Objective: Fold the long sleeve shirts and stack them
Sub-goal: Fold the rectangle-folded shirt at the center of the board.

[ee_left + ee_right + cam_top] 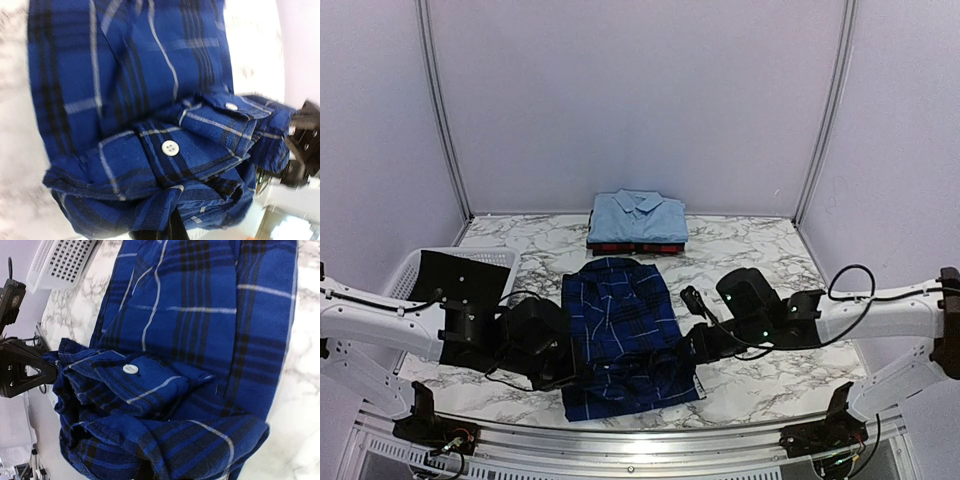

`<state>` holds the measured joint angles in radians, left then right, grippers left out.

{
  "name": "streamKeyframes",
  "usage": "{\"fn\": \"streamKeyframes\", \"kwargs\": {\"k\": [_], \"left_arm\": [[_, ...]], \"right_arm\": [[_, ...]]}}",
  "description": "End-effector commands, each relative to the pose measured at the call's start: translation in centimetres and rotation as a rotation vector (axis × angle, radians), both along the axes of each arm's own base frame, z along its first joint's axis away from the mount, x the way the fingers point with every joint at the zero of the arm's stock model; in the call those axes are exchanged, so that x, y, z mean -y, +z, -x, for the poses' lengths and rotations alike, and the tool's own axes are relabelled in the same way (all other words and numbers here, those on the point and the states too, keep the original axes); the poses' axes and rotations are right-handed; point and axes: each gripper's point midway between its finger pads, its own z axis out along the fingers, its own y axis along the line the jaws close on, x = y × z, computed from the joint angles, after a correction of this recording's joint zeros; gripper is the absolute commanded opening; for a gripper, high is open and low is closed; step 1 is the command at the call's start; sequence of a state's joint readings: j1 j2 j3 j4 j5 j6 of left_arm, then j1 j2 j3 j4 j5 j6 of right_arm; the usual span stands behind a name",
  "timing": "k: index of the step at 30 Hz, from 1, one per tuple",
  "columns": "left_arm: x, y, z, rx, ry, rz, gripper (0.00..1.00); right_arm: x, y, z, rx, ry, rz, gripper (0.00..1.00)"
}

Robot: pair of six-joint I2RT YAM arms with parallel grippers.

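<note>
Marble-patterned table [750, 250], plain pale lilac walls [640, 100].

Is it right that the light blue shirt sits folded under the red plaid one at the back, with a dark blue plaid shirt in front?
No: in the top view the light blue shirt lies on top of the red plaid shirt, not under it. The dark blue plaid shirt is in front.

Seen from above and behind, and closely from just behind the left claw [578, 368] and right claw [678, 352], the navy plaid shirt [620, 325] is shared.
</note>
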<state>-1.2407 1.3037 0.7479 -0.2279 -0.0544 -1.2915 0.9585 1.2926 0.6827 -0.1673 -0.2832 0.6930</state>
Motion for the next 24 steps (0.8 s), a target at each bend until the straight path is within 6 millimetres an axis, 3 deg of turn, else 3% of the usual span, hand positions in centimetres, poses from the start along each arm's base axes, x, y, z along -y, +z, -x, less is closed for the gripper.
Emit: {"fn": "streamKeyframes", "kwargs": {"k": [1, 4, 7, 12, 18, 22, 24], "left_arm": [[-2.3, -0.6, -4.0, 0.036, 0.094, -0.011, 0.06], [-3.2, -0.5, -6.0, 0.052, 0.163, -0.013, 0.29], [-4.4, -0.2, -8.0, 0.087, 0.218, -0.022, 0.44], [-4.1, 2.5, -11.0, 0.206, 0.203, 0.009, 0.65], [-5.5, 5.1, -12.8, 0.278, 0.196, -0.039, 0.82], [-7.0, 7.0, -13.0, 0.321, 0.207, -0.049, 0.82], [-7.6, 8.0, -12.3, 0.328, 0.193, -0.046, 0.77]], "right_arm": [[-1.4, 1.1, -4.5, 0.044, -0.021, -0.033, 0.01], [-2.0, 1.6, -6.7, 0.069, -0.034, -0.033, 0.22], [-2.2, 2.5, -8.5, 0.111, -0.046, -0.021, 0.37], [-1.1, 3.5, -10.5, 0.178, -0.092, 0.026, 0.47], [1.3, 5.2, -11.3, 0.277, -0.17, 0.082, 0.61], [1.1, 7.5, -9.7, 0.34, -0.115, 0.03, 0.62], [0.5, 8.1, -8.0, 0.368, -0.068, 0.014, 0.6]]}}
